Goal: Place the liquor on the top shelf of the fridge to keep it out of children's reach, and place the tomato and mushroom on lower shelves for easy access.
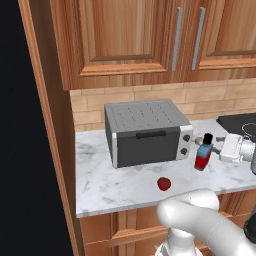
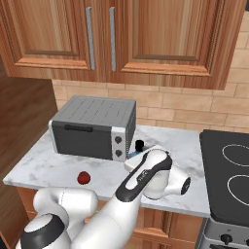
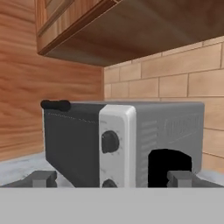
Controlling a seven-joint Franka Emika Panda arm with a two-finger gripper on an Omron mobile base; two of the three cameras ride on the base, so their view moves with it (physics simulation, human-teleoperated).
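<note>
The liquor [image 1: 202,156], a squat red bottle with a blue shoulder and black cap, stands on the marble counter [image 1: 120,187] right of the grey toaster oven [image 1: 145,132]. My gripper [image 1: 214,149] reaches in from the right at cap height, open. In the hand view the black cap [image 3: 164,168] stands between the wide-apart fingertips [image 3: 41,178], close to the right one. The tomato [image 1: 164,183] lies near the counter's front edge, also seen as the tomato [image 2: 84,177]. My arm covers most of the liquor [image 2: 139,145]. A small pale thing [image 1: 198,140] behind the bottle may be the mushroom. The fridge shelves are out of view.
Wooden wall cabinets [image 1: 150,35] hang low over the counter. A black stovetop [image 2: 228,180] adjoins the counter on the right. A tall wooden panel [image 1: 50,125] bounds the counter on the left, with a black mass [image 1: 12,125] beyond it.
</note>
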